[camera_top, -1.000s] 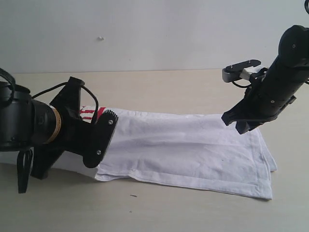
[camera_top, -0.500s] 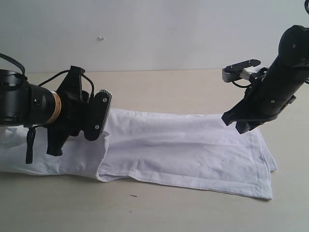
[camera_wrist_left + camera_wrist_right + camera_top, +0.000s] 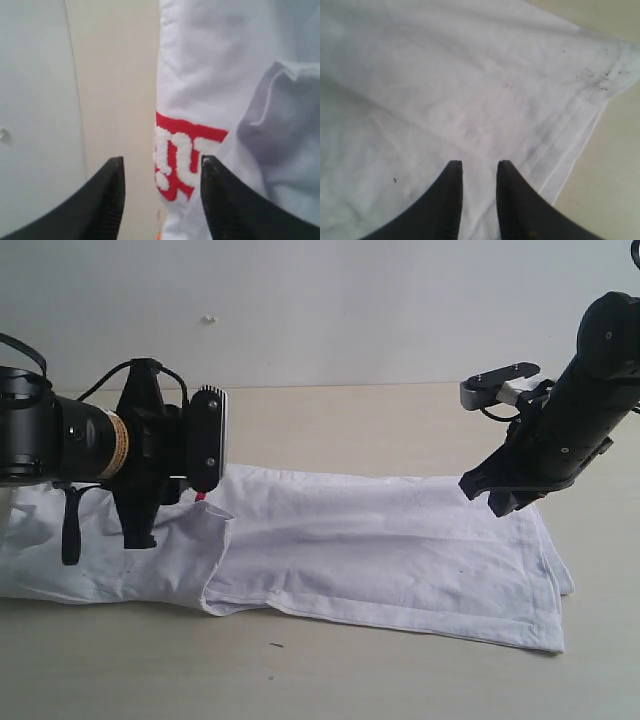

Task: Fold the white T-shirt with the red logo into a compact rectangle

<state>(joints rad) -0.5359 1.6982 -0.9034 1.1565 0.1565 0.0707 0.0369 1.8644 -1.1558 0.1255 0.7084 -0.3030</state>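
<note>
The white T-shirt (image 3: pixel 380 540) lies folded into a long band across the tan table, hem end to the right. My left gripper (image 3: pixel 208 445) hovers open just above its left part. In the left wrist view the red logo (image 3: pixel 177 155) with its fluffy white letters shows between the open fingers (image 3: pixel 107 200) of that gripper (image 3: pixel 161 162), on a fold of the shirt (image 3: pixel 210 60). A red sliver of the logo (image 3: pixel 203 496) peeks out under the gripper. My right gripper (image 3: pixel 500 500) hangs over the shirt's right end (image 3: pixel 445 75), fingers (image 3: pixel 452 200) slightly apart with nothing between them (image 3: pixel 479 165).
The tan table (image 3: pixel 380 430) runs back to a white wall (image 3: pixel 320 310). A small dark speck (image 3: pixel 275 645) lies on the table in front of the shirt. The stitched hem (image 3: pixel 555 135) sits near the right fingers.
My left gripper has turned and shifted at the same height over the shirt's left fold, uncovering the shirt's left part. The right arm has not moved.
</note>
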